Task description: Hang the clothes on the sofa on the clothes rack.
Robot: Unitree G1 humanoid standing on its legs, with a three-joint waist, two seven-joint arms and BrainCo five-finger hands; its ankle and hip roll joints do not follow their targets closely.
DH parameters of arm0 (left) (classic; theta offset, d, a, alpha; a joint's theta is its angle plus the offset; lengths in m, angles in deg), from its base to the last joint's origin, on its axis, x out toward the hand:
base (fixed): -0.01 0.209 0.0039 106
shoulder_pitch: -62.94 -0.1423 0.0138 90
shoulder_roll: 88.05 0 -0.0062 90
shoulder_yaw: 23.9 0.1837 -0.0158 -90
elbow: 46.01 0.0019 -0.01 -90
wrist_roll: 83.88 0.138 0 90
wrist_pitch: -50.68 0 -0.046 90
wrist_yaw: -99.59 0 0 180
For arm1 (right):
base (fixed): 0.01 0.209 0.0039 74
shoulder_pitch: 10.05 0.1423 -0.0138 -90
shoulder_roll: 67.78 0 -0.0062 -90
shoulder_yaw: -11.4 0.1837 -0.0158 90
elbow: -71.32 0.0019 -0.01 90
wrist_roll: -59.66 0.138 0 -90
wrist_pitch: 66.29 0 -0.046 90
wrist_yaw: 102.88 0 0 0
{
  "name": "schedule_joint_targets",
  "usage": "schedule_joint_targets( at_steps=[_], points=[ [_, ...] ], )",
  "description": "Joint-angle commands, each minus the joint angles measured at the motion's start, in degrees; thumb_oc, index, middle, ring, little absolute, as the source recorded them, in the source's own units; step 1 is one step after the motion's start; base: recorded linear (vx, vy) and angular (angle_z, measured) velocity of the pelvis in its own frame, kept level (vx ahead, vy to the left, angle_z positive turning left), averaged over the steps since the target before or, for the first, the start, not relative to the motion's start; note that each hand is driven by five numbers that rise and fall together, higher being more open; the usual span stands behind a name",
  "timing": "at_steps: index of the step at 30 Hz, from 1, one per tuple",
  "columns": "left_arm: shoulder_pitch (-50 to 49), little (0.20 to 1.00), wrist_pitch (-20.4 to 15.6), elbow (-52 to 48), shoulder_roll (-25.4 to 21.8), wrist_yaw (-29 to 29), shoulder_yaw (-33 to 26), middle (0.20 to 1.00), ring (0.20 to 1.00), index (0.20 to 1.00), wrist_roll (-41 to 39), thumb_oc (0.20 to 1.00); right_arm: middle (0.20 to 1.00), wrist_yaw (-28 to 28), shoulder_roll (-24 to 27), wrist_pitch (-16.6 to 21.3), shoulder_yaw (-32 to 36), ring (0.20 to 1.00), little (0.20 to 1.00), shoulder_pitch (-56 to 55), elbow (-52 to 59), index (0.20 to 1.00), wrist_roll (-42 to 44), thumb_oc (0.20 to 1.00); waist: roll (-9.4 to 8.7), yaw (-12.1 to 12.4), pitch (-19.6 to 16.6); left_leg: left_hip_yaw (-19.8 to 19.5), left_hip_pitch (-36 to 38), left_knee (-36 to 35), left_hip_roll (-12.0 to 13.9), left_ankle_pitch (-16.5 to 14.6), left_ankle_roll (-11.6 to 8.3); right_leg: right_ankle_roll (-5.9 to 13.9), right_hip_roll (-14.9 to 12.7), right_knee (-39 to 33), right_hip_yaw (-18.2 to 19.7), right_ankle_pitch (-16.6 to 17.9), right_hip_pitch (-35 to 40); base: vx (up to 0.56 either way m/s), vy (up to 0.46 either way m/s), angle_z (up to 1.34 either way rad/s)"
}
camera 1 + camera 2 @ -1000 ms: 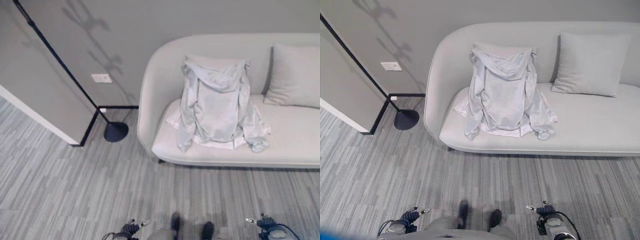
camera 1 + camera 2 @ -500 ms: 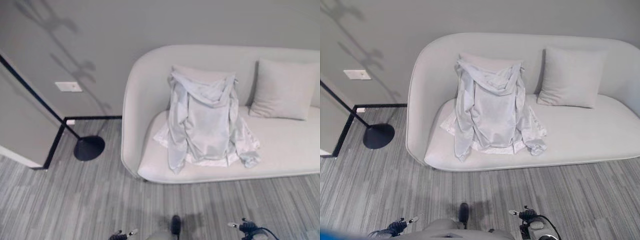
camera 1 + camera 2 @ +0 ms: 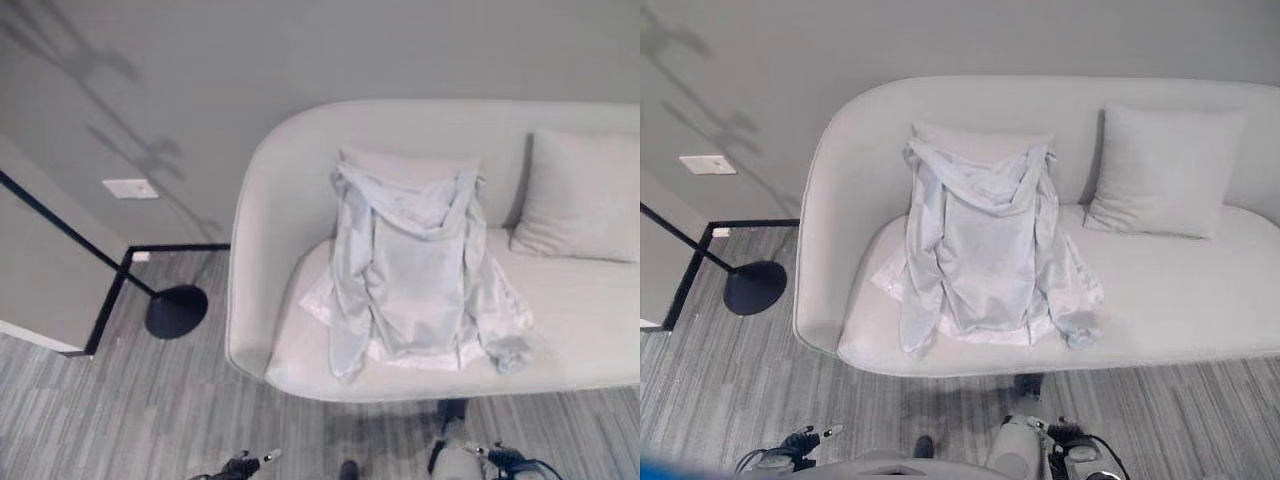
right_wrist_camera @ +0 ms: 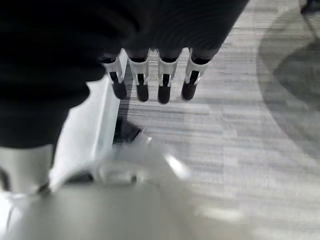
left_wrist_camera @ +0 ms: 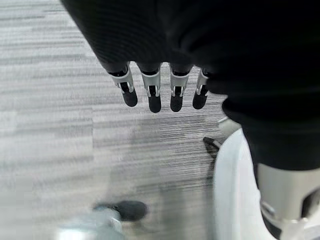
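Facing the pale sofa (image 3: 560, 330), I see it stretch across most of the head views, curved at its left end, with the grey striped floor (image 3: 110, 410) in front. Draped over a back cushion and spilling onto the seat lies the light grey jacket (image 3: 975, 250), hood uppermost, sleeves trailing down both sides and its hem bunched near the seat's front edge. A separate pillow (image 3: 1165, 170) leans on the backrest well to its right. Off to the left, a black pole with a round base (image 3: 175, 311) stands by the wall; I take it for the clothes rack, though its top is out of view.

My left hand (image 5: 160, 92) hangs low over the floor, fingers straight and loosely side by side, holding nothing. My right hand (image 4: 150, 82) is the same, fingers relaxed and empty, near the sofa's front.

The step in hand, as I judge it, is closing on the sofa to reach the jacket. To do it well I should stand square to the garment, then lift both arms toward the hood and shoulders rather than the hem, so the cloth comes up in 1 piece and hangs ready for the rack.
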Motion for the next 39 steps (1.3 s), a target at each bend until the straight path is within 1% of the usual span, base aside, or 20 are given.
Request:
schedule_joint_targets(
  at_steps=[1, 2, 3, 4, 5, 6, 8, 9, 10, 11, 12, 14, 18, 19, 20, 21, 25, 30, 33, 39],
  points=[
    [1.88, 1.000, -0.64, -0.48, -1.31, -0.47, 1.80, 1.000, 1.000, 1.000, 0.41, 1.000, 1.000, -1.25, 3.31, 1.37, -1.45, 1.000, 1.000, 2.63, 2.61, 1.000, -1.83, 1.000, 0.57, -0.07, 1.26, 4.72, -0.46, -2.34, 13.28, 4.35, -9.20, 0.25, 1.54, 2.24, 2.64, -3.39, 2.53, 0.30, -0.643, 0.50],
    [1.78, 1.000, -0.69, -0.55, -0.69, -0.66, 2.03, 1.000, 1.000, 1.000, 0.23, 1.000, 1.000, -1.49, 3.74, 1.62, -1.35, 1.000, 1.000, 2.47, 2.62, 1.000, -1.22, 1.000, 0.77, -0.41, 0.92, 3.96, -1.53, -2.34, 14.40, 6.11, -10.08, 0.25, 2.44, 2.49, 1.92, -4.61, 3.12, 0.16, -0.337, 0.31],
    [1.76, 1.000, -0.69, -0.55, -0.66, -0.67, 2.03, 1.000, 1.000, 1.000, 0.23, 1.000, 1.000, -1.48, 3.77, 1.63, -1.36, 1.000, 1.000, 2.46, 2.62, 1.000, -1.21, 1.000, 0.88, -0.58, 0.86, 3.77, -1.63, -2.34, 14.50, 6.11, -10.12, 0.25, 2.49, 2.48, 1.69, -4.65, 3.18, 0.11, -0.271, 0.37],
    [1.99, 1.000, -0.76, -0.84, -0.48, -0.68, 2.35, 1.000, 1.000, 1.000, 0.20, 1.000, 1.000, -1.49, 4.10, 1.60, -1.22, 1.000, 1.000, 2.59, 2.76, 1.000, -0.71, 1.000, 1.14, -0.75, 0.61, 3.70, -2.68, -2.34, 15.16, 7.52, -10.56, 0.04, 3.15, 2.41, 1.32, -5.68, 3.57, 0.13, -0.327, 0.44],
    [2.28, 1.000, -0.74, -1.64, -0.05, -0.49, 2.77, 1.000, 1.000, 1.000, -0.48, 1.000, 1.000, -1.65, 4.95, 2.12, -0.99, 1.000, 1.000, 2.64, 2.85, 1.000, 0.45, 1.000, 1.65, -1.02, 0.16, 4.05, -4.37, -2.34, 16.81, 12.45, -10.75, -1.26, 5.35, 1.37, 0.80, -7.59, 4.62, 0.13, -0.327, 0.38],
    [2.27, 1.000, -0.73, -1.65, -0.04, -0.49, 2.77, 1.000, 1.000, 1.000, -0.48, 1.000, 1.000, -1.65, 4.97, 2.13, -0.99, 1.000, 1.000, 2.64, 2.84, 1.000, 0.46, 1.000, 1.72, -1.08, 0.15, 3.97, -4.40, -2.34, 16.88, 12.45, -10.79, -1.28, 5.41, 1.30, 0.70, -7.58, 4.69, 0.13, -0.331, 0.23],
    [2.27, 1.000, -0.80, -2.38, -0.08, -0.51, 2.80, 1.000, 1.000, 1.000, -0.78, 1.000, 1.000, -2.03, 5.54, 2.44, -1.13, 1.000, 1.000, 2.45, 2.56, 1.000, 0.92, 1.000, 2.00, -1.16, -0.13, 6.95, -4.67, -2.34, 18.57, 16.63, -10.24, -2.36, 7.36, -0.38, -0.28, -9.18, 6.62, 0.14, -0.333, 0.20],
    [2.34, 1.000, -1.03, -3.47, 0.16, -0.30, 2.70, 1.000, 1.000, 1.000, -1.53, 1.000, 1.000, -2.14, 6.37, 2.63, -1.07, 1.000, 1.000, 2.29, 2.68, 1.000, 1.52, 1.000, 2.16, -1.01, -0.48, 12.17, -5.34, -2.03, 18.73, 19.25, -9.25, -3.49, 9.07, -1.61, -1.55, -11.18, 8.70, 0.15, -0.350, 0.27],
    [2.32, 1.000, -1.02, -3.49, 0.16, -0.30, 2.71, 1.000, 1.000, 1.000, -1.54, 1.000, 1.000, -2.14, 6.37, 2.63, -1.07, 1.000, 1.000, 2.28, 2.68, 1.000, 1.52, 1.000, 2.15, -0.95, -0.45, 12.24, -5.27, -2.03, 18.73, 19.21, -9.25, -3.48, 9.08, -1.61, -1.49, -11.19, 8.73, 0.18, -0.404, 0.25],
    [2.10, 1.000, -1.10, -3.44, 0.57, -0.25, 2.62, 1.000, 1.000, 1.000, -1.73, 1.000, 1.000, -2.00, 6.59, 2.69, -1.39, 1.000, 1.000, 2.12, 2.53, 1.000, 1.56, 1.000, 1.95, -0.45, -0.59, 10.30, -5.99, -1.53, 15.54, 15.42, -7.85, -3.90, 10.02, -1.61, -1.22, -12.64, 9.70, 0.11, -0.218, 0.12],
    [1.97, 1.000, -1.08, -3.11, 0.81, -0.06, 2.76, 1.000, 1.000, 1.000, -1.70, 1.000, 1.000, -1.95, 6.69, 2.66, -1.44, 1.000, 1.000, 2.00, 2.38, 1.000, 1.52, 1.000, 1.81, -0.28, -0.54, 9.75, -6.58, -1.55, 13.57, 13.49, -7.47, -3.99, 10.14, -1.61, -1.41, -13.10, 10.49, 0.13, -0.262, -0.01],
    [2.15, 1.000, -1.02, -2.66, 0.91, 0.25, 3.12, 1.000, 1.000, 1.000, -1.58, 1.000, 1.000, -1.99, 6.53, 2.70, -1.66, 1.000, 1.000, 2.01, 2.28, 1.000, 1.52, 1.000, 1.50, 0.24, -0.31, 9.00, -9.43, -1.33, 10.01, 12.47, -6.78, -4.01, 10.41, -1.61, -1.25, -13.27, 10.62, 0.08, -0.147, -0.08],
    [2.27, 1.000, -0.73, -1.91, 0.79, 0.84, 3.63, 1.000, 1.000, 1.000, -1.28, 1.000, 1.000, -2.04, 6.01, 2.68, -2.34, 1.000, 1.000, 2.65, 2.38, 1.000, 1.72, 1.000, 1.40, 1.80, 1.31, 4.65, -15.69, -1.18, 3.18, 13.15, -5.73, -4.52, 12.10, -1.61, 0.60, -13.28, 11.68, 0.07, -0.084, -0.06],
    [2.21, 1.000, -0.68, -1.75, 0.87, 1.04, 3.71, 1.000, 1.000, 1.000, -1.10, 1.000, 1.000, -2.00, 5.95, 2.68, -2.51, 1.000, 1.000, 2.77, 2.37, 1.000, 1.62, 1.000, 1.57, 1.95, 1.55, 3.84, -16.24, -1.06, 2.04, 13.22, -5.46, -4.71, 12.50, -1.61, 1.27, -13.27, 11.98, 0.06, -0.021, -0.45],
    [2.13, 1.000, -0.53, -1.60, 0.92, 0.98, 3.79, 1.000, 1.000, 1.000, -0.80, 1.000, 1.000, -2.02, 5.92, 2.69, -2.88, 1.000, 1.000, 2.87, 2.41, 1.000, 1.38, 1.000, 1.75, 2.10, 1.66, 3.20, -15.86, -1.07, 1.50, 12.89, -5.05, -4.87, 12.98, -1.61, 2.10, -13.45, 12.35, 0.07, 0.014, -0.55],
    [1.81, 1.000, -0.42, -1.41, 1.05, 1.06, 3.88, 1.000, 1.000, 1.000, -0.45, 1.000, 1.000, -1.90, 5.89, 2.75, -3.06, 1.000, 1.000, 2.79, 2.55, 1.000, 0.99, 1.000, 2.03, 1.84, 1.51, 3.40, -14.87, -1.36, 1.66, 12.84, -4.85, -5.16, 13.45, -1.61, 2.27, -13.65, 13.03, 0.07, 0.044, -0.40],
    [1.83, 1.000, -0.40, -1.48, 1.09, 1.35, 5.67, 1.000, 1.000, 1.000, 1.50, 1.000, 1.000, -2.18, 5.47, 2.67, -2.83, 1.000, 1.000, 2.53, 2.75, 1.000, 0.83, 1.000, 2.55, 0.51, 0.88, 4.57, -12.63, -2.34, 2.04, 13.15, -4.68, -5.61, 13.58, -1.61, 3.22, -13.26, 12.95, 0.05, 0.097, -0.06],
    [1.21, 1.000, -0.22, -1.75, 0.84, 1.57, 6.01, 1.000, 1.000, 1.000, 2.65, 1.000, 1.000, -1.90, 4.83, 1.99, -2.96, 1.000, 1.000, 2.00, 2.01, 1.000, -0.34, 1.000, 2.59, 0.11, -0.04, 5.96, -10.28, -2.34, 1.67, 11.42, -4.10, -5.22, 12.79, -1.61, 4.66, -12.85, 13.74, 0.06, 0.106, -0.19],
    [0.75, 1.000, -0.24, -1.45, 0.90, 1.58, 5.99, 1.000, 1.000, 1.000, 2.97, 1.000, 1.000, -1.73, 4.37, 1.93, -2.91, 1.000, 1.000, 1.95, 2.11, 1.000, -0.38, 1.000, 2.60, 0.10, -0.18, 6.48, -9.34, -2.34, 1.32, 10.81, -3.67, -4.72, 12.29, -1.61, 5.54, -12.39, 13.82, 0.02, 0.093, -0.15],
    [0.33, 1.000, 0.04, -1.04, 0.42, 1.31, 5.20, 1.000, 1.000, 1.000, 2.81, 1.000, 1.000, -1.54, 3.58, 1.89, -3.03, 1.000, 1.000, 1.80, 2.54, 1.000, -0.26, 1.000, 2.24, 0.13, -0.34, 7.37, -8.14, -2.34, 0.94, 9.72, -2.97, -4.38, 11.59, -1.61, 6.83, -11.98, 14.13, 0.02, 0.080, -0.10]
  ],
)
